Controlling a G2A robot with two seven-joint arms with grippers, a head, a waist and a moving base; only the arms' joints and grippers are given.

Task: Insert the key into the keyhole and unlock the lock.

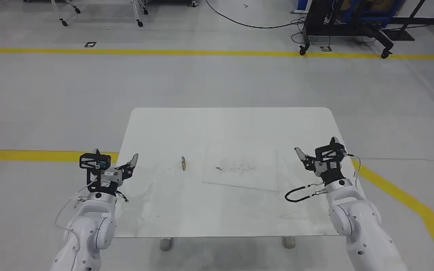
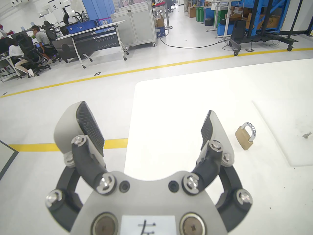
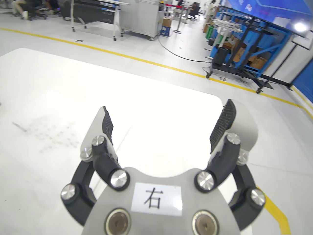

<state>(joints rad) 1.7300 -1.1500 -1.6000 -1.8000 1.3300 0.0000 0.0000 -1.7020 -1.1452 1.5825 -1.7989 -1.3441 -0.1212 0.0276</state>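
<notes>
1. Left pincer (image 1: 116,162): I read it as spread wide and holding nothing. It hangs at the desk's (image 1: 163,210) left edge. In the left wrist view (image 2: 146,113), one finger (image 2: 89,125) is over the floor and the other (image 2: 207,128) is over the desk (image 2: 171,103).

2. Right pincer (image 1: 317,150): also spread wide and holding nothing. It hangs at the desk's right edge. In the right wrist view (image 3: 167,108), one finger (image 3: 107,123) is over the desk (image 3: 159,103) and the other (image 3: 223,121) is near the corner, over the floor.

3. Lock (image 1: 183,162): brass body, silver shackle. It (image 2: 245,135) lies on the bare desk, left of centre, just off the left edge of the sheet (image 1: 258,176). From the left wrist I see it ahead of the left pincer and off toward the desk's middle, well apart from the fingers. It is nearer the left pincer than the right.

4. Key (image 1: 219,167): a small grey piece on the sheet's left part, near the lock but not touching it. From the left wrist (image 2: 307,135) it sits beyond the lock on the sheet (image 2: 281,133), farther from the left pincer. It is between the lock and the right pincer, well apart from both pincers.

5. Sheet: thin and pale, lying flat on the desk's middle and right part. It carries faint grey marks (image 1: 237,164), which the right wrist view (image 3: 53,135) shows ahead of the right pincer, toward the desk's middle.

6. Status: the key is not in the keyhole, and neither pincer touches the lock or the key.
</notes>
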